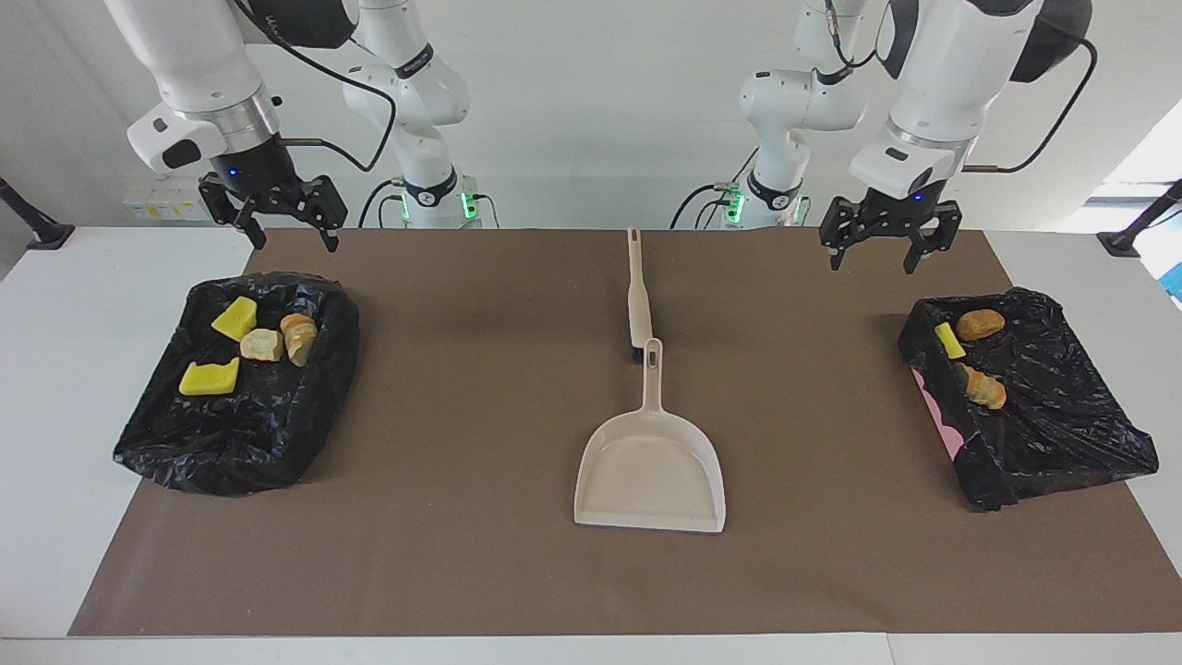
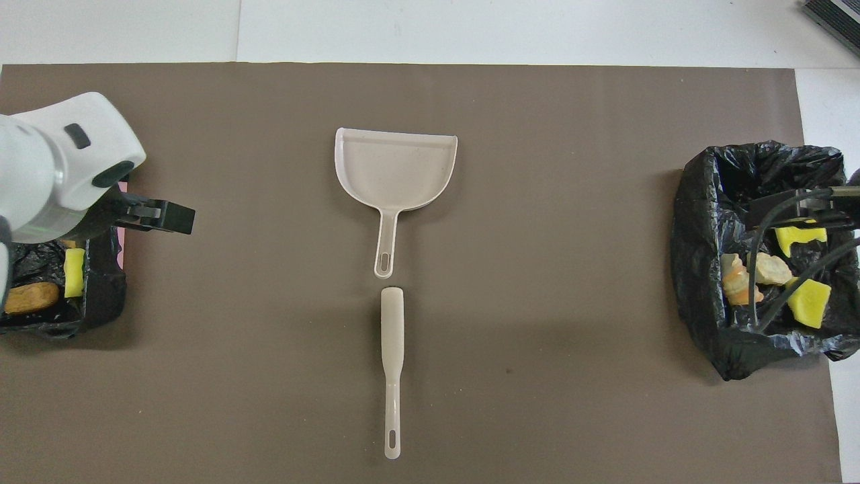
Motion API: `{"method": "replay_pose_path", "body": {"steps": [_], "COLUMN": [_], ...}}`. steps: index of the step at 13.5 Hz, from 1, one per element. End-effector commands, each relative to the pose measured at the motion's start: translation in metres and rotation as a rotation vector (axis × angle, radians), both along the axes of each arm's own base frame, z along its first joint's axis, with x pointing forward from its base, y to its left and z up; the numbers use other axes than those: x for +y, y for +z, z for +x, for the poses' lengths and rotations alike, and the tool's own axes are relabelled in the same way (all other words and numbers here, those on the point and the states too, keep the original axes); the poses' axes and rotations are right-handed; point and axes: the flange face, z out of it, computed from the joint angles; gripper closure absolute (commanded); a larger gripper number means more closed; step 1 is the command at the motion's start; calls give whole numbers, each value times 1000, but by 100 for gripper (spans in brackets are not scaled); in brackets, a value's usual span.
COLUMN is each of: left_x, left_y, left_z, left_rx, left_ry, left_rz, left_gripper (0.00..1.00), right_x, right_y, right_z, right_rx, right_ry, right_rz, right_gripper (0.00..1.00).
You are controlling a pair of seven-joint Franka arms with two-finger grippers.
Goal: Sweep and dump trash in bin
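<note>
All the trash I can see lies in two black-bagged bins. The bin at the right arm's end holds yellow sponge pieces and bread chunks. The bin at the left arm's end holds a bread chunk, a sponge piece and another chunk. My left gripper hangs open and empty, raised beside the inner edge of that bin. My right gripper waits open and empty above the other bin.
The beige dustpan lies mid-mat with its handle toward the robots. The beige brush lies in line with it, nearer to the robots. A brown mat covers the table between the bins.
</note>
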Motion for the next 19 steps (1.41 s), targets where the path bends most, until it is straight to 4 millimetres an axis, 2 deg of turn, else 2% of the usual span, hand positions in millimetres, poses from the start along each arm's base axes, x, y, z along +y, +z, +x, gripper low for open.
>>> {"method": "replay_pose_path", "body": {"steps": [1, 5, 19], "left_x": [27, 44, 43], "left_y": [45, 50, 53], "left_z": [-5, -18, -27], "left_rx": [16, 83, 82], "left_ry": [-8, -17, -22], "left_rz": [-51, -79, -75], "left_gripper": [0, 0, 0], "right_x": [0, 0, 0], "right_y": [-1, -2, -2], "right_z": [-2, -3, -3], "right_rx": [0, 8, 8], "right_ry": [-19, -19, -18], "right_rz": [6, 5, 6], "right_gripper": [0, 0, 0]}}
